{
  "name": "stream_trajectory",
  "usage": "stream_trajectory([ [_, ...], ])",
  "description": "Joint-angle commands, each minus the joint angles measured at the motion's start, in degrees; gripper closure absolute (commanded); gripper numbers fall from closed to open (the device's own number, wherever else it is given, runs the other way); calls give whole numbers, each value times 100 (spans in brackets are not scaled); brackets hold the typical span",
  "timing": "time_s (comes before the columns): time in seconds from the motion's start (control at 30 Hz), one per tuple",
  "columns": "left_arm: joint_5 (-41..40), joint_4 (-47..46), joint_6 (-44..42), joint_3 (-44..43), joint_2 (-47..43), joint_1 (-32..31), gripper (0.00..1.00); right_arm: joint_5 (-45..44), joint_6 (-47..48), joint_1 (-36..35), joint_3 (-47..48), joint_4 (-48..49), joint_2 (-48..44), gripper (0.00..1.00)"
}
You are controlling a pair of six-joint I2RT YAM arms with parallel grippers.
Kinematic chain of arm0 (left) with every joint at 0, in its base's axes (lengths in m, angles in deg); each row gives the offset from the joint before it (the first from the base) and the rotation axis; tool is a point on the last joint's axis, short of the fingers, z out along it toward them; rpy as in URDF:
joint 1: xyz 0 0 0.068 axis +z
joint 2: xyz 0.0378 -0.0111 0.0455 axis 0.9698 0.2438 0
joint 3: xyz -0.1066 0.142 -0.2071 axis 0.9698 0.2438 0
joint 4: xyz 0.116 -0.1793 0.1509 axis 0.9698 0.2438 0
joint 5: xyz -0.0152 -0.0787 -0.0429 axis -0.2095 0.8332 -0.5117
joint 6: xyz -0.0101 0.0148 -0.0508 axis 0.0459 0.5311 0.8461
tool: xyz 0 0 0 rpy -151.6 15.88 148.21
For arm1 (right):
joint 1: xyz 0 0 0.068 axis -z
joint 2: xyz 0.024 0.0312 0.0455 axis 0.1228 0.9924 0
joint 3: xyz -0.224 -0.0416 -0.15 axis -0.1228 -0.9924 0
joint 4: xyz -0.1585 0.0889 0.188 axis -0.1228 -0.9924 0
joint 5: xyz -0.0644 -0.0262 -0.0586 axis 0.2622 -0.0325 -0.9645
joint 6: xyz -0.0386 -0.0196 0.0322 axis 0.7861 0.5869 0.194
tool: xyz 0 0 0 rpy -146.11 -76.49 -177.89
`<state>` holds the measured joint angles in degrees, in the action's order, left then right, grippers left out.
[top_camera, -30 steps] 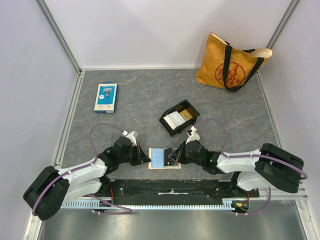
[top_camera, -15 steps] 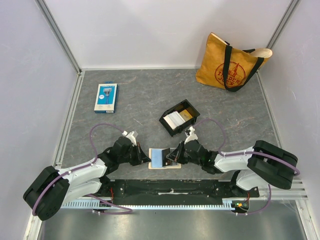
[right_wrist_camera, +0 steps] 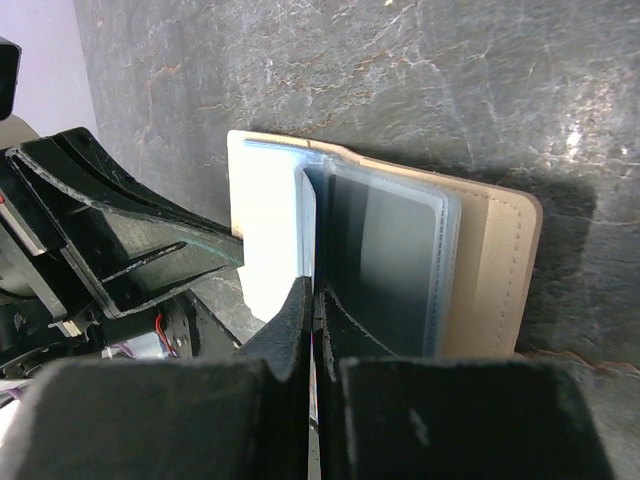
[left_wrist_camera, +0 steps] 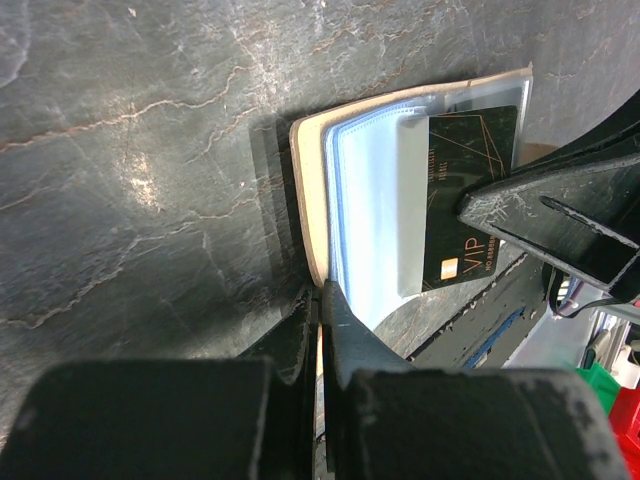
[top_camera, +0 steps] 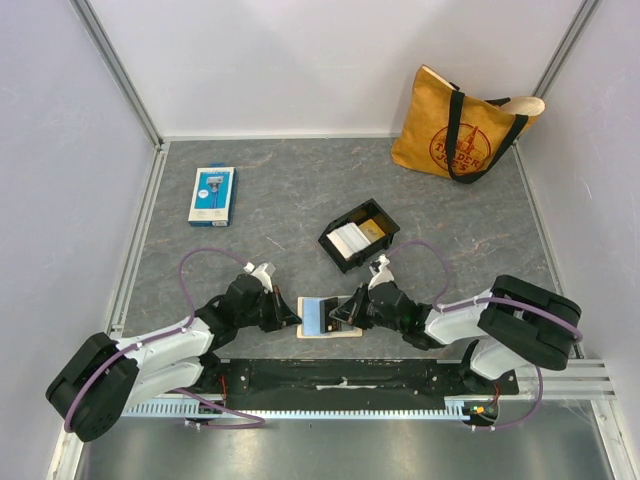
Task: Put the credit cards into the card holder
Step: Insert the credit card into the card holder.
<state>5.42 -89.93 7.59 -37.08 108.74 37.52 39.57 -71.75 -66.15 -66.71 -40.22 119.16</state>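
While both arms stretch low over the table (top_camera: 280, 180), their grippers meet at the card holder (top_camera: 318, 320), which lies open between them. The left gripper (top_camera: 293, 318) is at the holder's left edge and the right gripper (top_camera: 347, 316) is over its right half. Beyond the right gripper stands a black tray (top_camera: 333, 255) with a white card (top_camera: 348, 238) and a gold card (top_camera: 372, 229) inside. Well beyond the left gripper lies a blue-and-white package (top_camera: 211, 195). A yellow bag (top_camera: 460, 125) leans far out on the right.

From the left wrist, the left gripper's fingers are clamped on the holder's near edge. The tan cover and the clear sleeves (left_wrist_camera: 375, 200) spread out ahead of the fingertips. A dark card (left_wrist_camera: 470, 180) with gold print sits to their right, its far end under a sleeve and its near end bare. The tip of the right gripper lies on this card.

From the right wrist, the right gripper's fingers are pressed tight on the dark card's edge. The card shows grey through the sleeve, just right of the fingertips. The left gripper's black fingers come in from the left onto the holder's pale page.
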Motion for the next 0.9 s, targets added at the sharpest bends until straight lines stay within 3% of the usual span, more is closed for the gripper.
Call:
stream_trajectory([
  [0.0, 20, -150, 118, 56, -54, -13, 98, 135, 46, -6, 31, 234, 318, 100],
  [0.27, 21, -97, 100, -6, -186, -13, 98, 171, 239, -146, 462, -415, 643, 97],
  [0.37, -50, -45, 100, -14, -326, -13, 98, -56, 362, -217, 638, -872, 565, 84],
  [0.43, -59, -1, 100, 3, -388, -13, 98, -390, 441, -287, 708, -1363, 302, 69],
  [0.6, -76, 17, 127, 91, -485, -13, 98, -945, 819, -296, 980, -2489, -375, 43],
  [0.87, -50, -9, 56, 91, -450, -21, 98, -541, 1101, -331, 1368, -2553, 63, 40],
])
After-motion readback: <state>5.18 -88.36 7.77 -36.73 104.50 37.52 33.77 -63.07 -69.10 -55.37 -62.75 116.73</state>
